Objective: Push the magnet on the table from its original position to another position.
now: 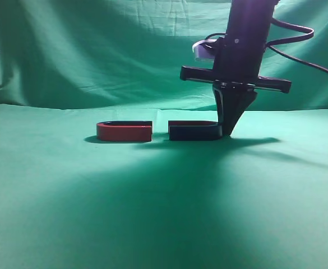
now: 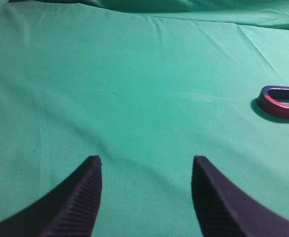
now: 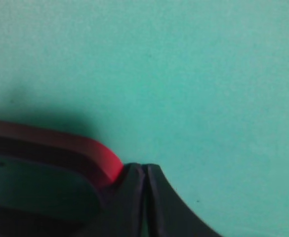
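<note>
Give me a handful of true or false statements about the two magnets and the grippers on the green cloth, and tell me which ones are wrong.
1. The right gripper is shut, with its tip at the curved end of the dark magnet. True.
2. The left gripper is clamped on the red-sided magnet. False: its fingers are spread apart over bare green cloth, and it holds nothing.
3. In the exterior view, the red-sided magnet lies left of the dark magnet. True.
4. The two magnets are stacked one on top of the other. False: they lie side by side on the cloth, with a small gap between their facing ends.
5. The right gripper hangs high above the table. False: its tip is down at magnet height.
</note>
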You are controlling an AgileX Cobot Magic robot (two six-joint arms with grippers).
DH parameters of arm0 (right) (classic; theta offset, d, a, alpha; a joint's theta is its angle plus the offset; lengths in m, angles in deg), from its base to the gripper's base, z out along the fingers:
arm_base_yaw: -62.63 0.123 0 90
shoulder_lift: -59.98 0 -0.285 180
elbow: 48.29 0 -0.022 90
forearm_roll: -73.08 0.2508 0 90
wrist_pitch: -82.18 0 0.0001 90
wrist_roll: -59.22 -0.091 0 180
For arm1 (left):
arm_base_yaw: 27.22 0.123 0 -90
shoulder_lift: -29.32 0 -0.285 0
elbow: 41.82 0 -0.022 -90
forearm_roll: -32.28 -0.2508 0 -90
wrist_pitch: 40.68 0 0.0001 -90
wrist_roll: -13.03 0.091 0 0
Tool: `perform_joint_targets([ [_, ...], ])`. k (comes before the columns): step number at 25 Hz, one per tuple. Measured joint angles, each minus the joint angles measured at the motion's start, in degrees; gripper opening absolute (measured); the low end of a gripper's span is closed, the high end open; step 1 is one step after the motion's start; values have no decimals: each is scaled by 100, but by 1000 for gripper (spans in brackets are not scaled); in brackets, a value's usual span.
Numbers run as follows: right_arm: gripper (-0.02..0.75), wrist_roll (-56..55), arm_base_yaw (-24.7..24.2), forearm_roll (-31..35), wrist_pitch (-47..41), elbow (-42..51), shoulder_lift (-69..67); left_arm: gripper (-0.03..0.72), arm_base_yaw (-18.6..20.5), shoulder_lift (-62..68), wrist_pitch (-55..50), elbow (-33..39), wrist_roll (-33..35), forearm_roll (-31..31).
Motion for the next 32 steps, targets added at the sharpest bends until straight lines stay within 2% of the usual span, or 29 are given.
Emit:
perform_joint_targets([
  [9, 0, 38, 23, 418, 0, 0, 0, 372, 0, 0, 0, 0, 0, 0],
  [19, 0, 161, 298, 230, 117, -21, 0, 372, 0, 0, 0, 0, 0, 0],
  [22, 0, -9, 298, -96, -308, -292, 0, 372, 0, 0, 0, 0, 0, 0],
  [26, 0, -120, 298, -263, -1208, -1127, 0, 372, 0, 0, 0, 0, 0, 0],
  [28, 0, -192, 298, -274, -1307, -1553, 68, 372, 0, 0, 0, 0, 0, 0],
  [32, 0, -243, 346, -309, -1416, -1793, 716, 372, 0, 0, 0, 0, 0, 0],
])
